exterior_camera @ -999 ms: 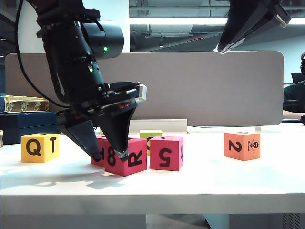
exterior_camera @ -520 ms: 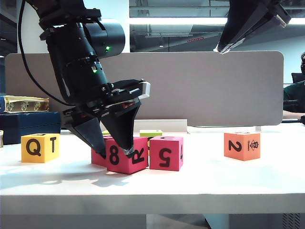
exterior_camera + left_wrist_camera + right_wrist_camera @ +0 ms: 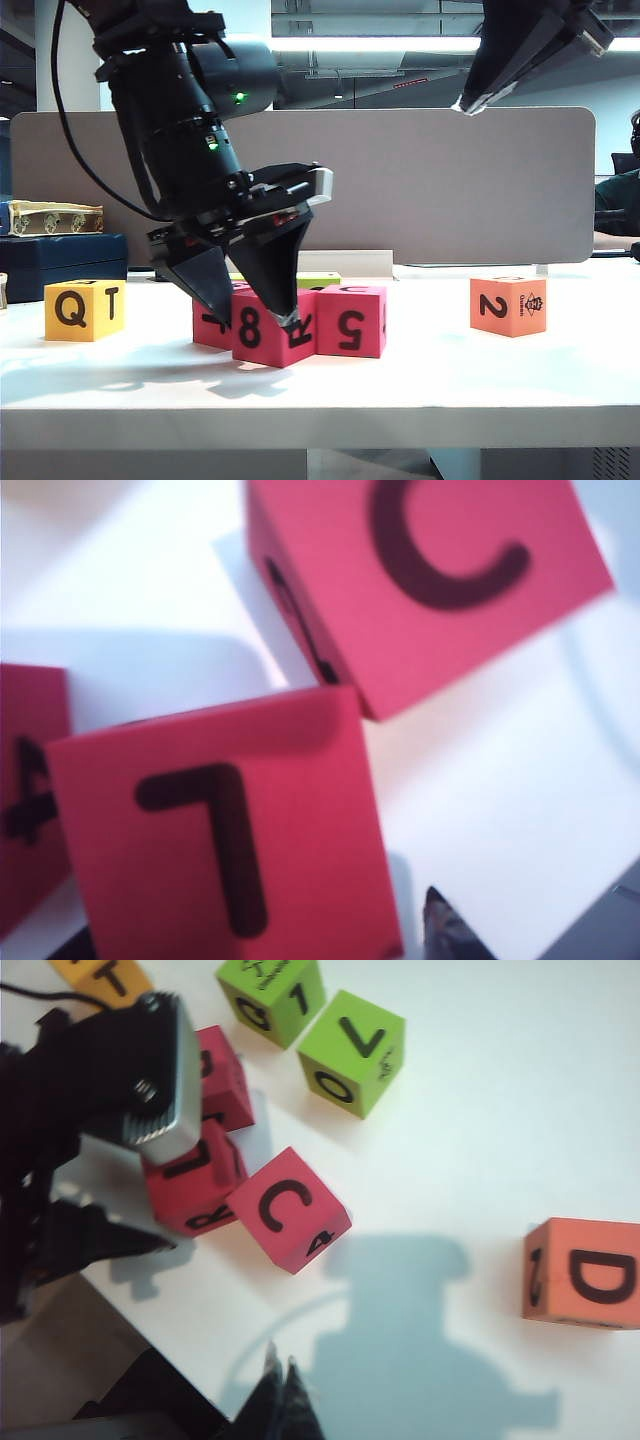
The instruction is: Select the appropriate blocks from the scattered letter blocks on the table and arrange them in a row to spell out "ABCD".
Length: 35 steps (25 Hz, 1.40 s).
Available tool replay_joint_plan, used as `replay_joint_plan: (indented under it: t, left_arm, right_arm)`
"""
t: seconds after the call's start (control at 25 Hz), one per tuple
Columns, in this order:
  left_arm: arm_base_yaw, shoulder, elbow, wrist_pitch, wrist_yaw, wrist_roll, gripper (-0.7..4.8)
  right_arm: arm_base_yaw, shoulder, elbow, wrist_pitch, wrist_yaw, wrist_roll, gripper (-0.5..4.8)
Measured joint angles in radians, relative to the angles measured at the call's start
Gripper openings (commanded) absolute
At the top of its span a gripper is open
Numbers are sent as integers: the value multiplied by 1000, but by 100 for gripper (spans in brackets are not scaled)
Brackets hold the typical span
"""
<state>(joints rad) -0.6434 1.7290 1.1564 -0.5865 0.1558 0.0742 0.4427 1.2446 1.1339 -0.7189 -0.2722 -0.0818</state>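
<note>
The left claw [image 3: 255, 318] is down at the white surface [image 3: 400, 385], its two dark fingers straddling a magenta block [image 3: 268, 327] that shows 8 and R toward the exterior view; the near finger [image 3: 275, 275] lies across the block's front corner and the far finger [image 3: 205, 285] drops behind its left side. The jaws are spread wide to either side of this block, but whether they press on it cannot be told. In the left wrist view the same block [image 3: 225, 840] shows a 7 on top, with one dark fingertip [image 3: 445, 930] just past its edge.

Touching its right side is the magenta block marked 5 [image 3: 350, 320], which carries a C on top in the right wrist view [image 3: 288, 1210]. Another magenta block [image 3: 212, 322] sits just behind the straddled one, partly hidden. A lime-green block [image 3: 318, 280] peeks out behind the magenta group; the right wrist view shows two green blocks, one marked L and O [image 3: 352, 1052] and one marked 1 [image 3: 272, 995], near each other.

The yellow-orange block with Q and T [image 3: 84, 309] stands well apart at the left. The salmon-orange block marked 2 [image 3: 508, 304] stands well apart at the right, with D on top [image 3: 583, 1273].

The right claw [image 3: 470, 100] hangs high above the surface, its fingertips [image 3: 280, 1380] drawn together with nothing between them
</note>
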Motion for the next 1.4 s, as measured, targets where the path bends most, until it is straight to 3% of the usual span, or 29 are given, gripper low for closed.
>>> replay_joint_plan:
  t: [0.08, 0.12, 0.24, 0.84, 1.16, 1.4]
  left_arm:
    - [-11, 0, 0, 0, -1, 0, 326]
    - [-16, 0, 0, 5, 0, 0, 274]
    - [-18, 0, 0, 24, -3, -1, 236]
    - [-17, 0, 23, 60, -46, -26, 236]
    - [-17, 0, 171, 51, -135, -22, 236]
    - [-9, -1, 236, 127, -308, 60, 236]
  right_arm:
    - [0, 0, 0, 0, 5, 0, -2]
    - [0, 0, 0, 0, 8, -1, -2]
    - [0, 0, 0, 0, 8, -2, -2]
    - [0, 0, 0, -1, 8, -2, -2]
    - [0, 0, 0, 0, 9, -3, -2]
    - [0, 0, 0, 0, 9, -3, -2]
